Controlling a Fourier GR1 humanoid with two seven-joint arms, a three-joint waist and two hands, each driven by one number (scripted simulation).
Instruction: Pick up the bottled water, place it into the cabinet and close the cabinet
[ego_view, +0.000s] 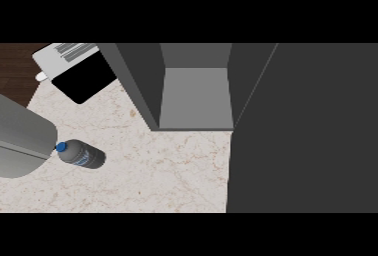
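Note:
The bottled water (83, 154) stands upright on the marble counter (162, 170), at the left. It has a dark body, a blue-white label and a blue cap. A grey rounded object stands on the counter at the left edge, right beside the cap. The grey cabinet (193, 95) stands open at the back, with a bare shelf inside. Its dark door (303, 130) is swung out and fills the right side of the view. Neither hand is visible.
A white appliance with a black front (77, 72) sits at the counter's back left corner, next to the cabinet's left wall. Dark wooden floor (16, 60) shows beyond the counter's edge at the top left.

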